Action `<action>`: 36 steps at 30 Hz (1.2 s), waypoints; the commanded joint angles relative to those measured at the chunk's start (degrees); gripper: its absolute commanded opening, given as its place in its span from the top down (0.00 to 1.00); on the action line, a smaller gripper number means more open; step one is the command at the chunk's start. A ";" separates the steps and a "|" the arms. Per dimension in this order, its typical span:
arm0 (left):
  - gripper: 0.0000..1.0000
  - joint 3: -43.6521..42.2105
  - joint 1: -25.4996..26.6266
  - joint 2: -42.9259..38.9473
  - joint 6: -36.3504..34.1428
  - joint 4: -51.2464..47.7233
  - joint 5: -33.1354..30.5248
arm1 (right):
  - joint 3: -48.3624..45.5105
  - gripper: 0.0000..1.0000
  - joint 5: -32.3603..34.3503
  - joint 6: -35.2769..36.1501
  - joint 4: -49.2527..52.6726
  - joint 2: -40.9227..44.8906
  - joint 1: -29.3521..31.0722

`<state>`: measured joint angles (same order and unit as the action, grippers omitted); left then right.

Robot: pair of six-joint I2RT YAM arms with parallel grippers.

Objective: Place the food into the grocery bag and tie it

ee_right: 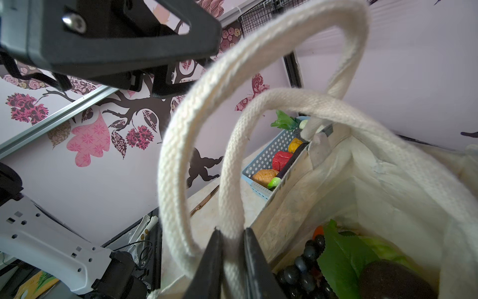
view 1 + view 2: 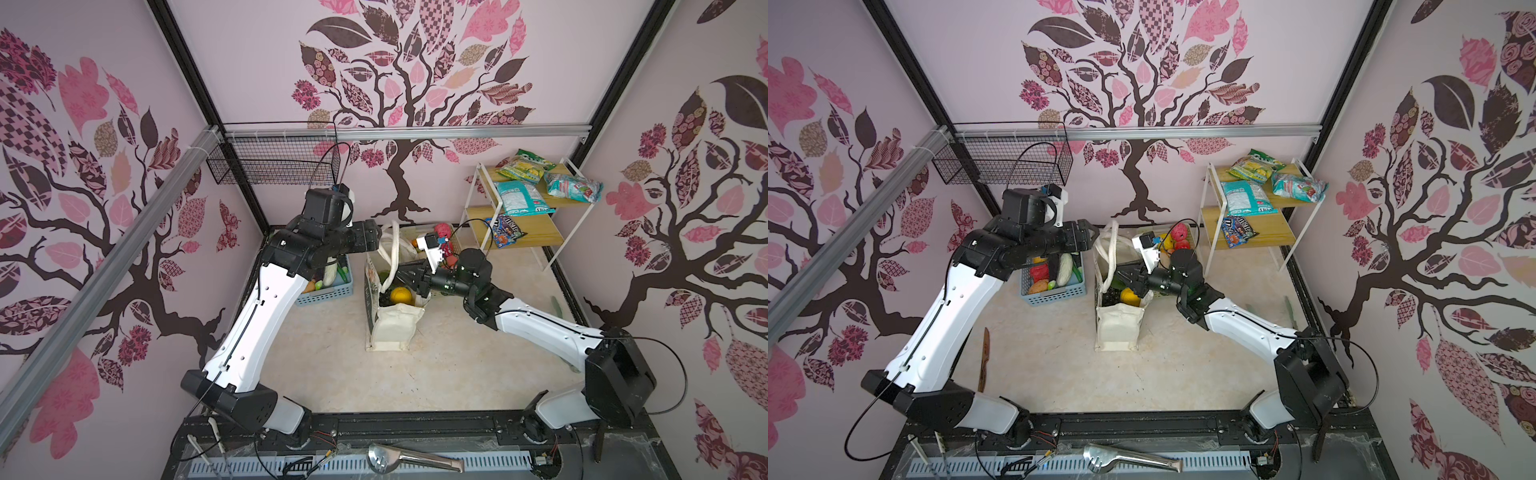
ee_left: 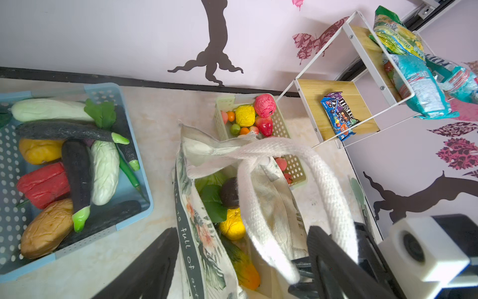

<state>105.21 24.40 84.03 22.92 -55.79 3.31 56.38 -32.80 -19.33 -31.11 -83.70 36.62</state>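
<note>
The grocery bag (image 2: 392, 332) stands upright in the middle of the table (image 2: 457, 365), mouth open, its dark green lettered panel on the side facing the left arm. Inside lies the food (image 2: 400, 296) — a yellow fruit (image 3: 232, 225), a dark fruit (image 3: 229, 192), green leaves and a bunch of dark grapes (image 1: 302, 269). The two strap handles rise in loops over the opening. The right gripper (image 1: 231, 234) reaches in from the right at the rim, its fingers pinched together on one strap handle (image 1: 230, 165), the webbing squeezed between them. The left gripper (image 2: 373, 235) hangs above the far left corner of the bag, beside the top of the loops, its fingers (image 3: 155, 261) spread wide apart. In the left wrist view a loop of strap runs through the gap, and whether it touches a finger I cannot tell. Just left of the bag sits a blue basket (image 2: 332, 293) of toy vegetables. Behind the bag is a beige basket (image 3: 283, 124) of small fruits, and at the back right a white-framed shelf (image 2: 536, 237) with snack packets (image 2: 521, 195)
</note>
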 commanded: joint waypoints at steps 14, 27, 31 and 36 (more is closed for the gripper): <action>0.32 -6.56 -0.13 2.76 3.48 6.61 7.55 | 3.39 0.82 -1.65 -0.79 0.13 0.78 0.29; 0.79 -7.94 -0.06 2.38 6.30 10.41 13.45 | 3.84 0.82 -2.29 0.56 2.65 2.36 0.29; 0.87 -8.17 -0.06 2.32 7.48 11.12 14.92 | 4.31 0.77 -2.25 2.00 5.29 3.22 0.35; 0.88 -7.74 -0.11 2.18 7.60 10.50 15.41 | 6.10 0.65 -1.25 5.64 14.07 6.33 0.07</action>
<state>98.45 24.40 86.96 30.24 -46.28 17.67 59.11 -33.98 -16.45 -23.00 -81.71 36.67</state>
